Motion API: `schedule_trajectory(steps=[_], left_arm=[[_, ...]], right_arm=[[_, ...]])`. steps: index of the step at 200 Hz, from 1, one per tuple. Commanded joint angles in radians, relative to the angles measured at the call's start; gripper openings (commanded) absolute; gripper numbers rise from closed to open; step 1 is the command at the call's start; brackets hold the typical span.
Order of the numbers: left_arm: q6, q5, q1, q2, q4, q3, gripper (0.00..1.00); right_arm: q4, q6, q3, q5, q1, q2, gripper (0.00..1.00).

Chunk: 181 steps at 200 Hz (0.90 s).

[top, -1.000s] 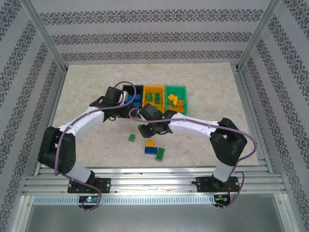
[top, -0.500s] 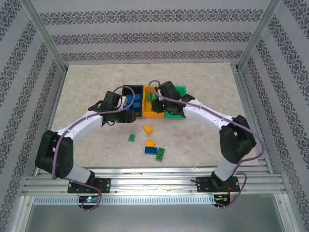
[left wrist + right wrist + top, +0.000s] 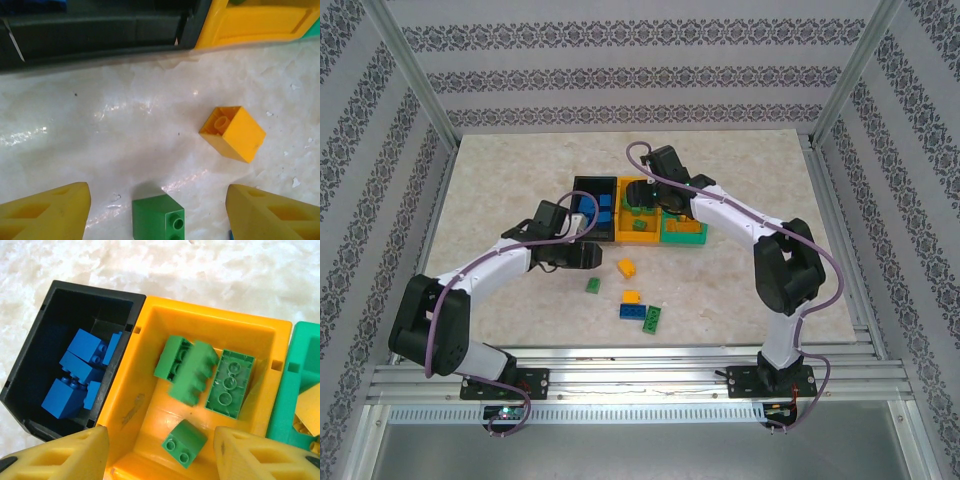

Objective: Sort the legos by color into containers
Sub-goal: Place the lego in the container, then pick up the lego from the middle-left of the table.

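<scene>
Pincer of the right arm [image 3: 157,436] hangs over the orange bin [image 3: 150,312], fingers spread and nothing between them; under it I count four green legos [image 3: 184,442]; the flat one [image 3: 230,383] lies underside up, its long axis along the length of the bin. Beside it the black bin [image 3: 30,365] holds blue bricks [image 3: 75,375]; the green bin [image 3: 295,350] holds yellow ones [image 3: 307,412]. Left pincer [image 3: 157,191] is spread too, low over the worktop [image 3: 125,125]; a green brick [image 3: 157,217] sits in line between its fingers, not pinched, tipped so its studs face the wrist. An orange brick [image 3: 232,134] near it lies on its side, hollow base turned toward the black bin; it is nearly square, so I cannot name a long axis. I judge the sorting mostly done; five loose pieces are left on the worktop, among them a blue one [image 3: 631,312].
</scene>
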Motion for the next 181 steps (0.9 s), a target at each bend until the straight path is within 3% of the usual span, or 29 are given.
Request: schedule_trajectory(steps=[1,60,102,181], left_arm=[[-0.001,-0.011,-0.050,0.012,-0.048,-0.008,0.71],[0.019,-0.133,-0.186,0.128,-0.128,0.016,0.64],[0.006,-0.179,-0.201,0.157,-0.133,0.028,0.58],[0.012,-0.200,-0.208,0.162,-0.135,0.072,0.26]], right_arm=[[0.014,0.008,-0.062,-0.006,0.002,-0.050,0.58],[0.048,0.010,-0.248,0.034,-0.001,-0.185,0.58],[0.071,0.024,-0.326,0.049,-0.003,-0.240,0.58],[0.081,0.026,-0.364,0.068,-0.005,-0.294,0.58]])
